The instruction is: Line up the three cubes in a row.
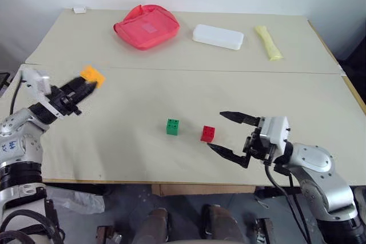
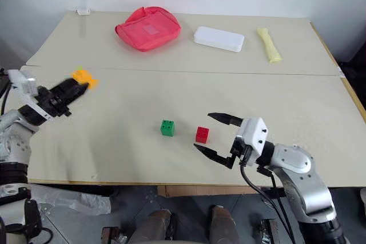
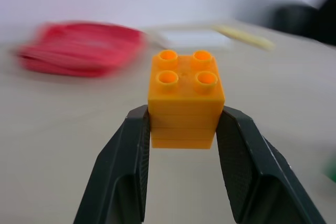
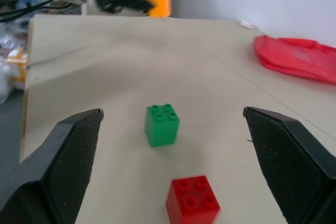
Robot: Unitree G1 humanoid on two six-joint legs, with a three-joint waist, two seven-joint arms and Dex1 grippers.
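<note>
1. Left gripper (image 3: pixel 181 124), a claw of two black fingers, is pinched on the orange-yellow studded plastic brick (image 1: pixel 92 75); the fingers press the brick's two opposite sides, studs upward, and the brick is held clear of the table near its left side.
2. Right gripper (image 1: pixel 225 134) is spread wide with nothing between its fingers; it sits low over the table's near edge, its fingertips pointing toward the red brick and just beside it, apart from it.
3. Small red studded plastic brick (image 1: pixel 208 134) rests on the beige table top (image 1: pixel 143 101), studs up, near the front edge and roughly centred.
4. Small green studded plastic brick (image 1: pixel 172 127) rests studs up just to the left of the red brick, a narrow gap between them, not touching.
5. Held orange-yellow brick is well apart from the other two, farther left and farther back.
6. Large red mesh pouch (image 1: pixel 146 26) lies at the far side of the table, left of centre.
7. White oblong plastic box (image 1: pixel 218 36) lies to the right of the pouch.
8. Pale yellow elongated soft object (image 1: pixel 268 42) lies right of the box, near the far right corner.
9. Small white item (image 1: pixel 79 10) sits at the far left corner; its kind cannot be told.
</note>
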